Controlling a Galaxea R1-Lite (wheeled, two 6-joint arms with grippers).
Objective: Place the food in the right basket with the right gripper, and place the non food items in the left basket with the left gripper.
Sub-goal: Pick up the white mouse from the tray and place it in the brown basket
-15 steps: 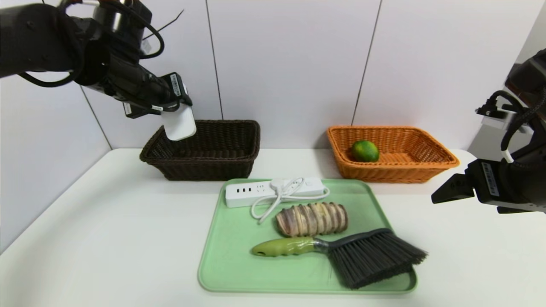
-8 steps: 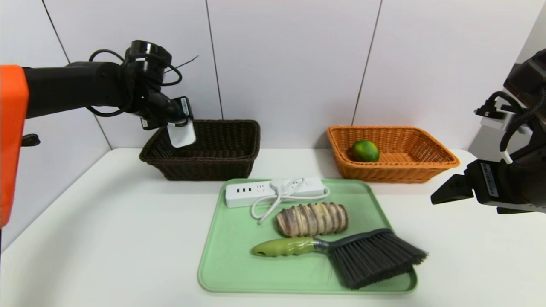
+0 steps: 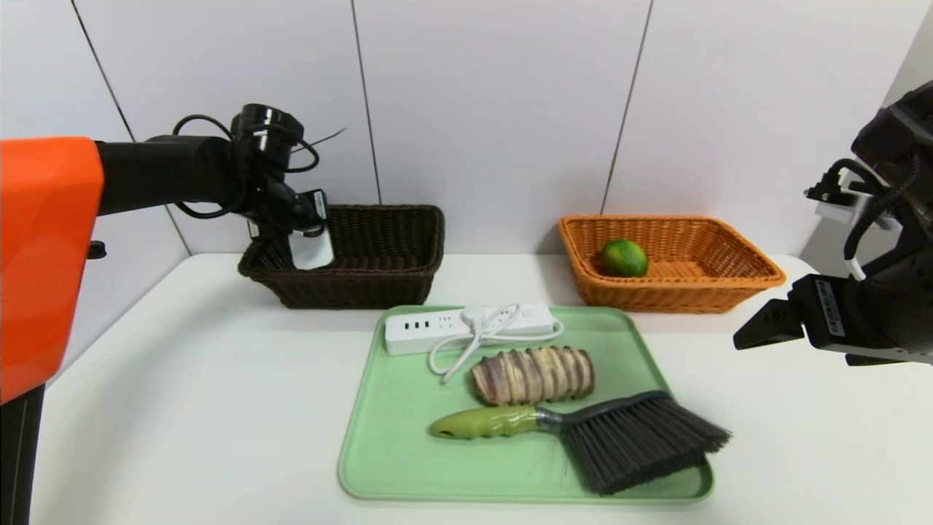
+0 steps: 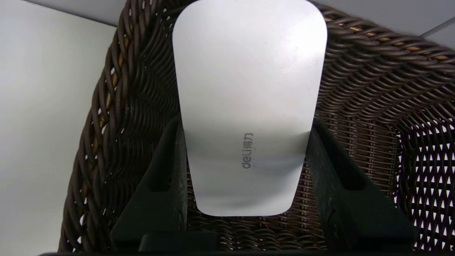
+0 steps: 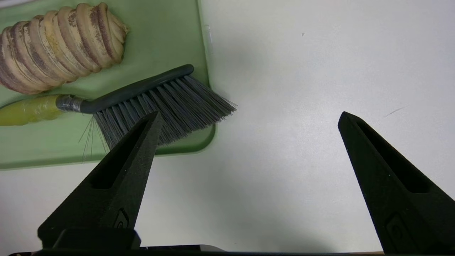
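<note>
White table [image 3: 219, 401], two woven baskets [image 3: 350, 289], green tray [image 3: 408, 467]

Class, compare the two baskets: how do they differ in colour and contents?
The left basket is dark brown; the right basket is orange. The right basket holds a lime, while the left basket has a white case gripped in the left jaws above its floor. Both are woven and rectangular.

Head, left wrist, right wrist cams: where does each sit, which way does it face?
Head view: on the head, facing forward and down at both baskets and the tray; both arms show.
Left wrist view: on the left wrist, facing into the dark basket; its jaws grip the white case.
Right wrist view: on the right wrist, facing down at table and tray; open jaws show.
Head and right wrist share the brush.
</note>
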